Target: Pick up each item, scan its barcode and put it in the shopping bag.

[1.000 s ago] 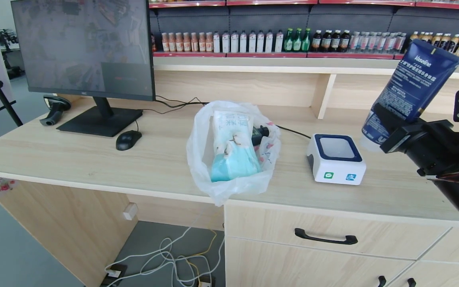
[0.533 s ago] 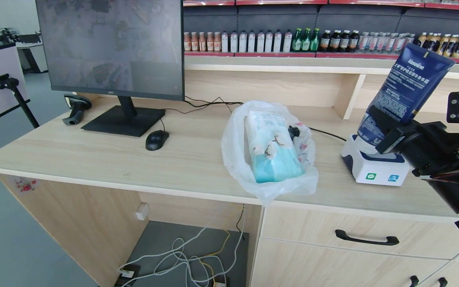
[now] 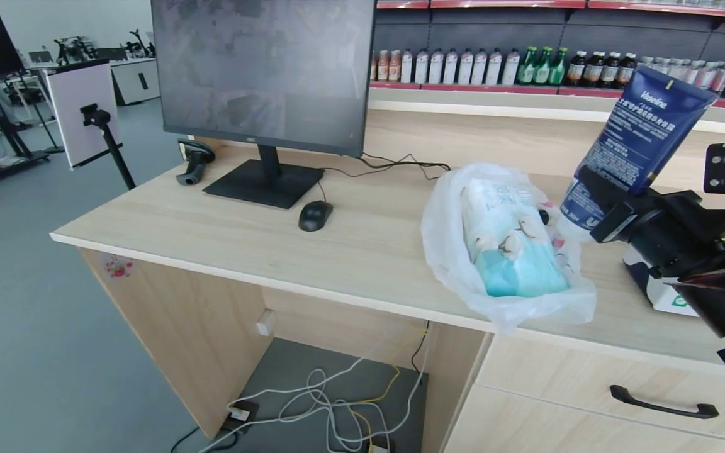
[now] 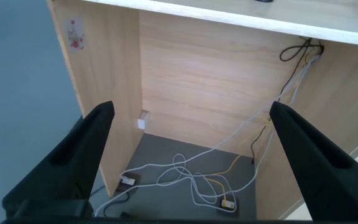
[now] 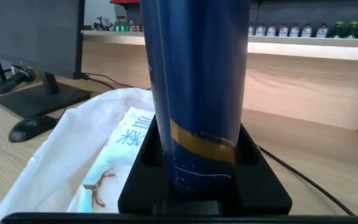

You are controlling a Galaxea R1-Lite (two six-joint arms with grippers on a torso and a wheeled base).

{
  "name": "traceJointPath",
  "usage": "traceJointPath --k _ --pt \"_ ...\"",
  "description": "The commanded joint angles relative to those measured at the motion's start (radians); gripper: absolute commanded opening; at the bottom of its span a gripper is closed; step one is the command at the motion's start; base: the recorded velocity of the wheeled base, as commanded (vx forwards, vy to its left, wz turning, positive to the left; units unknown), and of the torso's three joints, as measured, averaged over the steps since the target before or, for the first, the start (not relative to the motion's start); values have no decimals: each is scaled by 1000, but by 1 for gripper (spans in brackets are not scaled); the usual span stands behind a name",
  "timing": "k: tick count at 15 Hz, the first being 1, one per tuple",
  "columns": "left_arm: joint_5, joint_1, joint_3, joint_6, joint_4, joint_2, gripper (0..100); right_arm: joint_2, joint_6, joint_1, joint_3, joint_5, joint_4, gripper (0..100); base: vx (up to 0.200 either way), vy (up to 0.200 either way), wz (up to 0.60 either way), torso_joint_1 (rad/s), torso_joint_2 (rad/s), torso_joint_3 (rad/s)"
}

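Note:
My right gripper point(image 3: 596, 204) is shut on the lower end of a dark blue tube point(image 3: 642, 129), which it holds tilted above the counter beside the bag's right edge. The shopping bag point(image 3: 447, 233) is a thin white plastic bag lying open on the wooden counter point(image 3: 350, 251). It holds a teal and white soft package point(image 3: 507, 251). In the right wrist view the tube point(image 5: 197, 93) stands between the black fingers of the right gripper point(image 5: 197, 177), with the bag point(image 5: 61, 168) just beyond. My left gripper point(image 4: 194, 162) hangs open below counter height, facing the open space under the counter.
A white barcode scanner box point(image 3: 668, 296) sits to the right of the bag, partly hidden by my right arm. Further left stand a monitor point(image 3: 262, 69), a mouse point(image 3: 315, 215) and a handheld scanner point(image 3: 194, 160). Loose cables point(image 4: 191, 180) lie on the floor under the counter.
The whole head view has swung to the left. Against the counter, my right gripper with the tube has gone from right of the scanner box, over it, to beside the bag.

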Motion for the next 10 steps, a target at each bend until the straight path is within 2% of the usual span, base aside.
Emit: traceJointPath --k 1,3,7,10 --pt "0 0 0 0 0 0 100 -12 -2 2 -11 1 -2 0 0 0 0 0 0 0" --pt "0 0 0 0 0 0 100 -21 -2 18 -43 2 -2 0 0 0 0 0 0 0" --pt "0 0 0 -2 0 0 100 -9 0 166 -74 4 -2 0 0 0 0 0 0 0" --pt "0 0 0 -2 0 0 100 51 24 193 -90 4 -2 0 0 0 0 0 0 0"
